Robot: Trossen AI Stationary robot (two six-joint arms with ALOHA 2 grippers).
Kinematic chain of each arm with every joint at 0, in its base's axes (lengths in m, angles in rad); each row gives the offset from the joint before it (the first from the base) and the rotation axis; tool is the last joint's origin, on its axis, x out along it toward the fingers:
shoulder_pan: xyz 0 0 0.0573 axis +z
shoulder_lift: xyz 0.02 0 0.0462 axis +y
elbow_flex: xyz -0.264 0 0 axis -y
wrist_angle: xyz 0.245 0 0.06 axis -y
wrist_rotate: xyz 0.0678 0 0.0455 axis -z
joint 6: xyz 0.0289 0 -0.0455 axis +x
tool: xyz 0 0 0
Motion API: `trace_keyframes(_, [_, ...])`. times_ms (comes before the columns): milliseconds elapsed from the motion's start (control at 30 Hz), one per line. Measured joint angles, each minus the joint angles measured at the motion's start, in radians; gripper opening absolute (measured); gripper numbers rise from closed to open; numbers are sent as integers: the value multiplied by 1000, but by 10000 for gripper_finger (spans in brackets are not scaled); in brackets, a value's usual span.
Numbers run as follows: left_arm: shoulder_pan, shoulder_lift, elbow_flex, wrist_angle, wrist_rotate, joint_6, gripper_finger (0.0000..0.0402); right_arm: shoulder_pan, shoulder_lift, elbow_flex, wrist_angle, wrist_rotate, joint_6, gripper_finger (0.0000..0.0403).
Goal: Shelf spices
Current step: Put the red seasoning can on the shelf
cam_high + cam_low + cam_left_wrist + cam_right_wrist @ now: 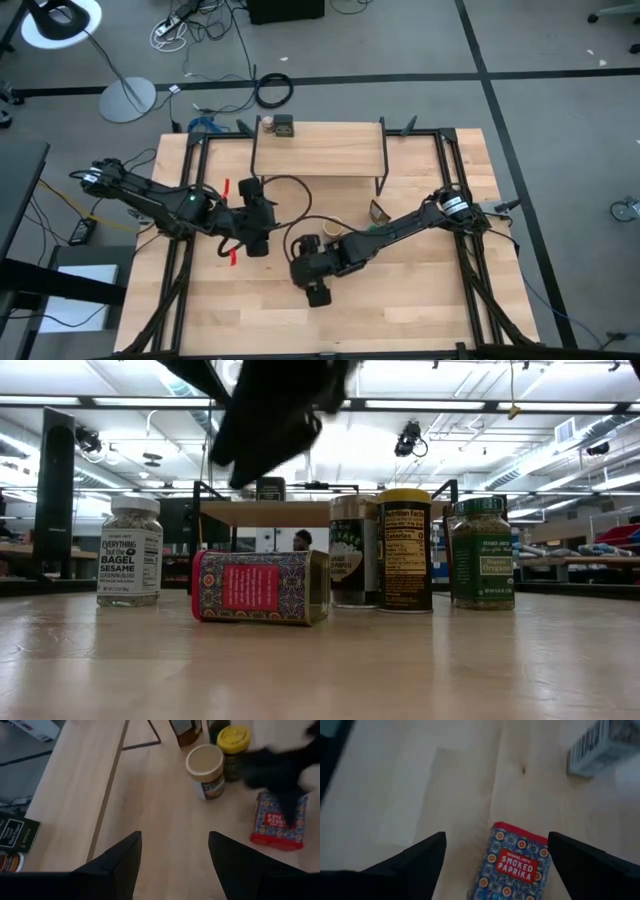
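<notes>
A red paprika tin (515, 865) lies on its side on the table (320, 660). My right gripper (496, 840) hangs open above the tin, a finger on either side, touching nothing; the low view shows it as a dark shape (270, 420) above the tin (260, 588). Around the tin stand a white-lidded jar (130, 550), a yellow-lidded jar (405, 550), a green jar (482, 552) and a tan-capped jar (205, 765). My left gripper (172, 865) waits open over the bare table, left of the group. The shelf (320, 150) stands at the far edge with a dark tin (12, 832) on its board.
A dark-labelled jar (355, 550) stands close beside the yellow-lidded one. A small jar (268, 124) sits by the dark tin at the shelf's far left; the rest of the board is bare. Black frame rails (180, 260) run along the table's left and right sides.
</notes>
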Motion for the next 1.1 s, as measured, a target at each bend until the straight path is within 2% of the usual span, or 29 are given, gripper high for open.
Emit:
trace_keyframes(100, [1,0,-1,-8,0,-4,237,12,0,109,-119,53,-39,339])
trace_keyframes(200, [0,5,0,-17,67,-9,238,29,-1,243,-247,205,-73,327])
trace_keyframes(300, [0,11,0,-27,109,-26,238,47,-3,367,-392,407,-104,312])
trace_keyframes(433, [1,50,-24,31,128,-12,238,82,-8,524,-605,761,-76,295])
trace_keyframes(500, [2,78,-58,126,157,54,239,101,-51,504,-653,915,-42,293])
trace_keyframes(567, [3,116,-89,229,199,120,241,121,-95,480,-702,1009,15,293])
trace_keyframes(733, [14,223,-87,335,230,165,270,195,-195,478,-925,1147,298,292])
trace_keyframes(800, [16,258,-77,354,231,152,286,227,-223,478,-935,1179,368,293])
trace_keyframes(900, [9,305,-73,367,247,101,307,275,-262,478,-933,1187,340,292])
trace_keyframes(1000, [-23,367,-72,350,328,51,322,305,-295,478,-937,1236,333,291])
trace_keyframes(1100, [-55,419,-73,348,446,22,330,320,-315,478,-938,1240,322,291])
